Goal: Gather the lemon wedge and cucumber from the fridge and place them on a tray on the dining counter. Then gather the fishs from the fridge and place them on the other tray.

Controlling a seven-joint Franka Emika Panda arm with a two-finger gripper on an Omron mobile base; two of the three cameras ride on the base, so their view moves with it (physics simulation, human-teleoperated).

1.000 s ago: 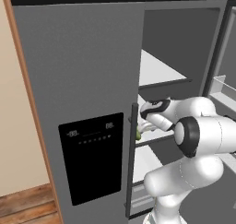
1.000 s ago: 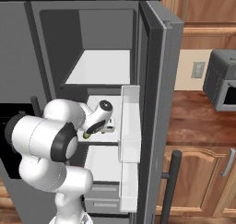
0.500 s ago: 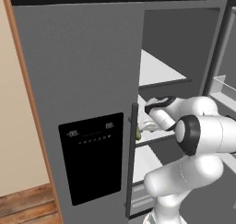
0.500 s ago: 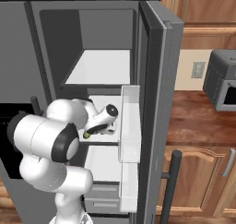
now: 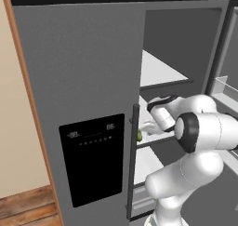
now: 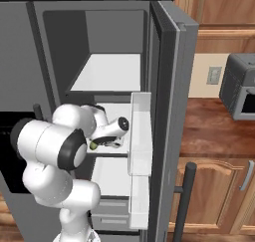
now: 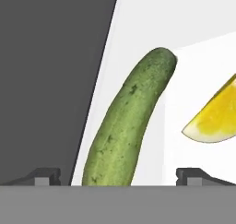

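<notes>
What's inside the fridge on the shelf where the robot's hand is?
On that white shelf lie a green cucumber and a yellow lemon wedge, apart from each other. The open gripper straddles the cucumber. The robot's arm hides part of the shelf, and no fish can be seen.

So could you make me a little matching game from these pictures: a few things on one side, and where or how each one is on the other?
Things:
1. cucumber
2. lemon wedge
3. claw
4. fridge door

States:
A. swung open, with a shelf bin on its inside
B. yellow, lying to the right of the green thing in the hand view
C. open, one tip on each side of the cucumber's near end
D. long and green, lying on the white shelf

Pairs: 1-D, 2-B, 3-C, 4-A
</notes>
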